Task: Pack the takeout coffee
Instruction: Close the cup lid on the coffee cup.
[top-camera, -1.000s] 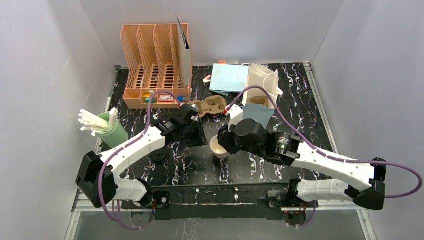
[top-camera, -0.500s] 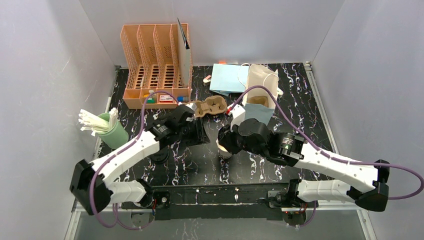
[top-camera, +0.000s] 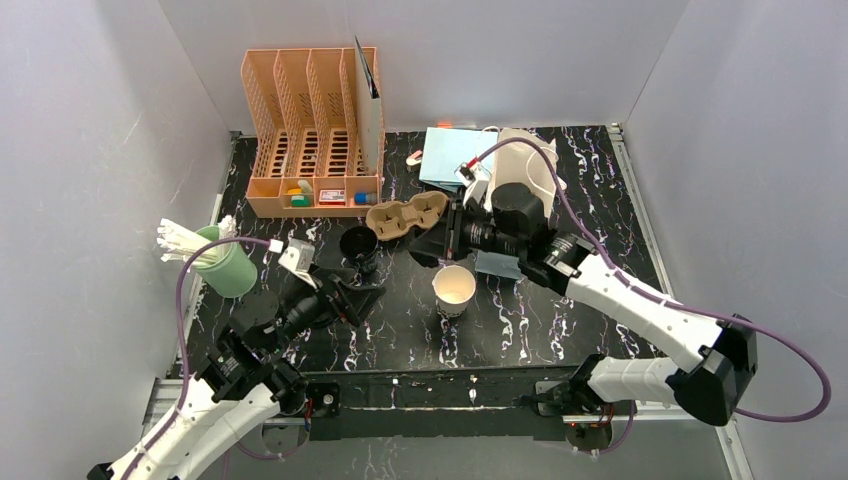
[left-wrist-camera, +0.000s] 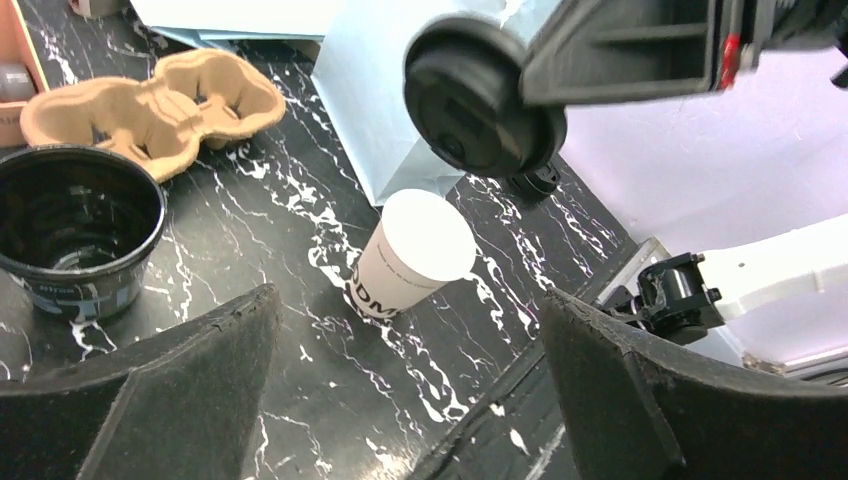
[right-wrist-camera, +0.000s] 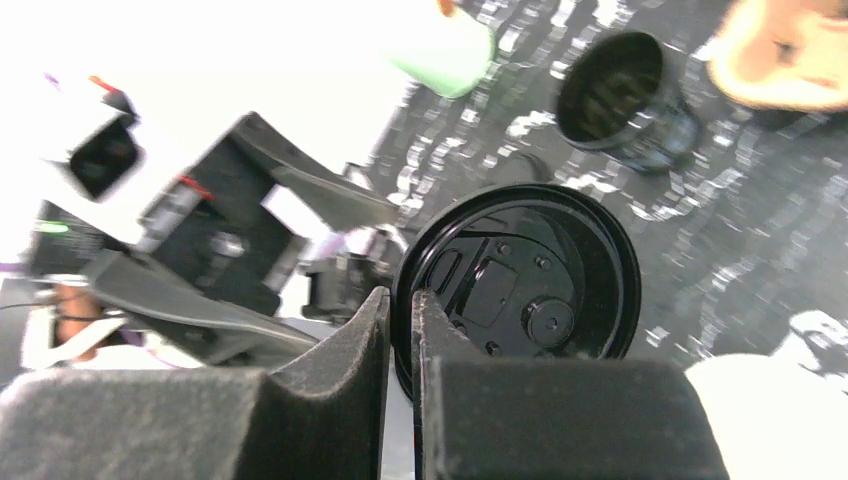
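An open dark cup (top-camera: 358, 243) of the takeout coffee stands without a lid just left of the brown carrier (top-camera: 405, 215); the left wrist view has it at the left (left-wrist-camera: 75, 225). My left gripper (top-camera: 362, 295) hangs open and empty near this cup, jaws wide (left-wrist-camera: 405, 330). A white paper cup (top-camera: 454, 288) stands open mid-table (left-wrist-camera: 415, 250). Above and behind it my right gripper (top-camera: 428, 250) is shut on the rim of a round black lid (right-wrist-camera: 520, 295), held on edge in the air (left-wrist-camera: 485, 100).
An orange desk organizer (top-camera: 310, 130) stands at the back left. A green holder with white straws (top-camera: 225, 265) is at the left edge. A light-blue bag (top-camera: 455, 155) lies flat at the back, a white bag (top-camera: 525, 165) beside it.
My left gripper opened and pulled back from beside the white cup toward the near left. The right arm carried the lid away from the white cup toward the back.
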